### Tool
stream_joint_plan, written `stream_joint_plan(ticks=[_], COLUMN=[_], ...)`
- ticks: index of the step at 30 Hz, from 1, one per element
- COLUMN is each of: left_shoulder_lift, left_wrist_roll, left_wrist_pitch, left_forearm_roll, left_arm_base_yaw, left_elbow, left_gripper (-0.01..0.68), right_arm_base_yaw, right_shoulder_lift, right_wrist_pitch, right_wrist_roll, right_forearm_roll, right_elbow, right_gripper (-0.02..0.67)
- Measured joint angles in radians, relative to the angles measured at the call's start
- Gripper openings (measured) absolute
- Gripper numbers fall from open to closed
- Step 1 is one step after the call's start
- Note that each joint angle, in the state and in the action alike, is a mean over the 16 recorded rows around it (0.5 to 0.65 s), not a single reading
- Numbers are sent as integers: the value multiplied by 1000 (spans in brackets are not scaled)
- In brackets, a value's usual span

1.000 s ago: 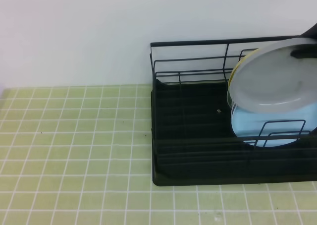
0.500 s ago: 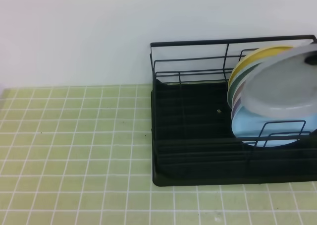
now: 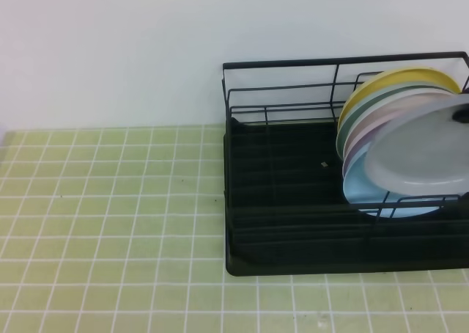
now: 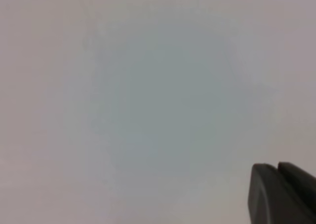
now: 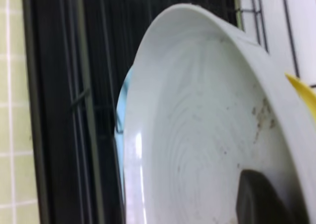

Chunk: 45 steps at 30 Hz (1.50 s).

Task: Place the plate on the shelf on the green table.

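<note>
The green table (image 3: 110, 223) is seen across the lower part of the high view, its tiles cut off at the left and bottom edges. On it, toward the right, the shelf (image 3: 293, 223) is set, with its right end lost beyond the frame. At that end a row of standing plates is leaned against the back rail: a yellow plate (image 3: 381, 82) rearmost, then a dark green one, a pale pink plate, a lilac plate (image 3: 366, 131) and a light blue plate (image 3: 359, 186), each largely covered by the one in front. The plate (image 3: 418, 149) is held tilted in front of this row, above the tray, its right edge cut off by the frame. The right gripper (image 5: 259, 202) is shown only as a dark finger pressed on the plate's inner face in the right wrist view; the jaws are clamped on the plate's rim, though the second finger is hidden behind it. A small dark patch at the plate's edge is all that is caught of it in the high view. The left gripper (image 4: 284, 194) is glimpsed as a dark corner against a blank pale background, its jaws closed together.
</note>
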<state>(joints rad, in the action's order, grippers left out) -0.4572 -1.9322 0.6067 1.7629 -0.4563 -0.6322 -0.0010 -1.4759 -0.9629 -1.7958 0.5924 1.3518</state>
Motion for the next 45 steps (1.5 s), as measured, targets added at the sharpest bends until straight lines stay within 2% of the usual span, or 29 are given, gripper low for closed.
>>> stream_joint_plan(ticks=[13,24,29,40,45], left_shoulder_lift=[0,0,0,0,0], left_wrist_roll=[-6,-8,-8,-20,-26], left_wrist_pitch=[0,0,0,0,0], left_forearm_roll=[0,0,0,0,-1], left_arm_base_yaw=[0,0,0,0,1], left_elbow=[0,0,0,0,0], left_gripper=[-1,-1,-1,-1,-1], right_arm_base_yaw=[0,0,0,0,0], right_shoulder_lift=[-63,-130,-140,-143,-132], right_wrist_pitch=[51,51,54,60,58], right_wrist_roll=[-68,-28,6,59,76], right_forearm_roll=[35,34,31,21,13], right_elbow=[-38,-39,-39,-40,-40], right_gripper=[106,110,159,331,365])
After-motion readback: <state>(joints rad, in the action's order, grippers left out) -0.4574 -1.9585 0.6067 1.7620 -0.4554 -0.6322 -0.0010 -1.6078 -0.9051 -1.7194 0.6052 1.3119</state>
